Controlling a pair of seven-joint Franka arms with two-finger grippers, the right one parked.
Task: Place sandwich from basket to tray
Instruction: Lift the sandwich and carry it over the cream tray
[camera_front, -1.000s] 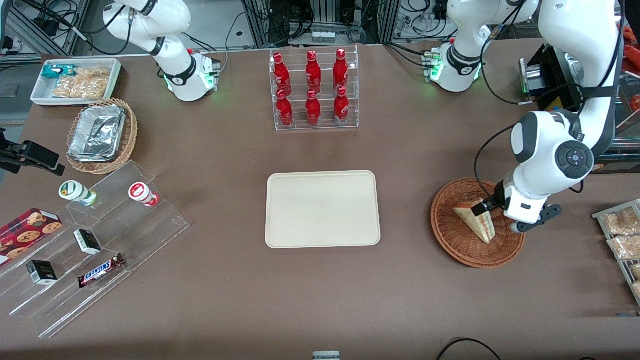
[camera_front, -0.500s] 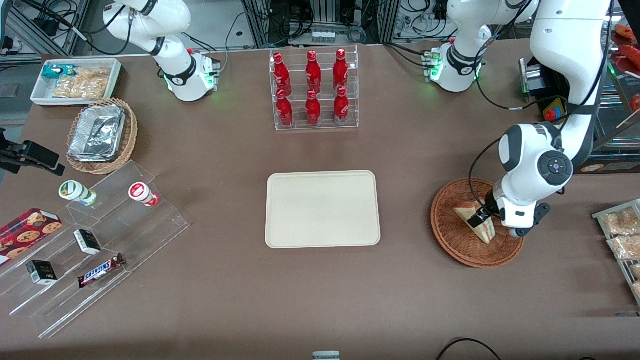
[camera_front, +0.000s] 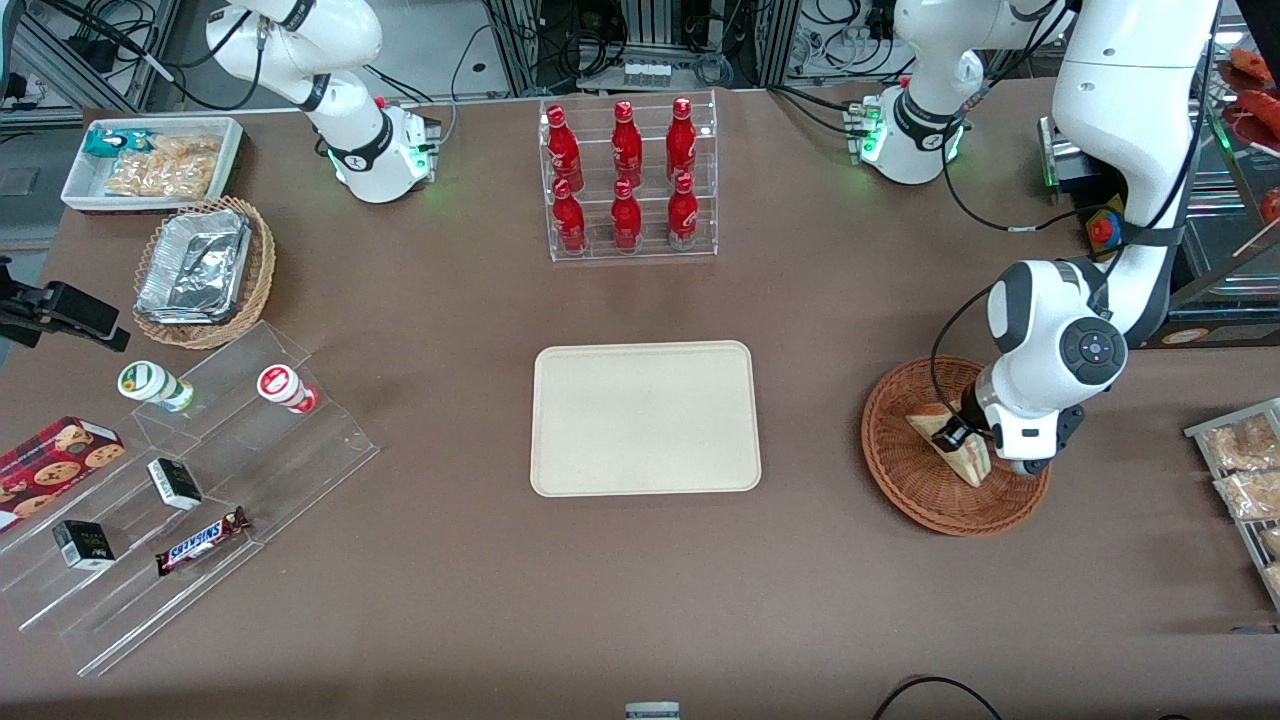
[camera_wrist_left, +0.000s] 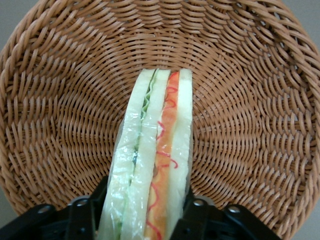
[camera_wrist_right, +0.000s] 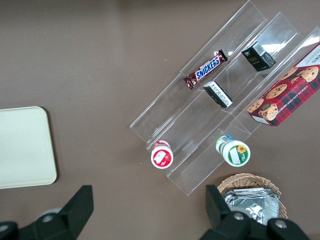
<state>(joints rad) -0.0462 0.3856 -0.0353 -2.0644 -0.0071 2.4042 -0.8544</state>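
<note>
Down inside the basket (camera_front: 955, 448), toward the working arm's end of the desk (camera_front: 640, 580), the sandwich (camera_wrist_left: 151, 165) lies on its side w/ the gripper (camera_wrist_left: 142, 212) at its wide end. One of the fingers (camera_wrist_left: 82, 217) sits on each outer bread face, touching the wrap, so they look closed on the sandwich or v. nearly so; it's not lifted yet. Handling, by my read: light, soft, squashy bread in thin clear film, prob. slippery, filling layers could shear apart. Best hold is across the two flat bread faces near the thick end, gentle squeeze only, then lift straight up clear of the wicker rim. Tray (camera_front: 645, 418) waits mid-desk, well apart from the basket.
</note>
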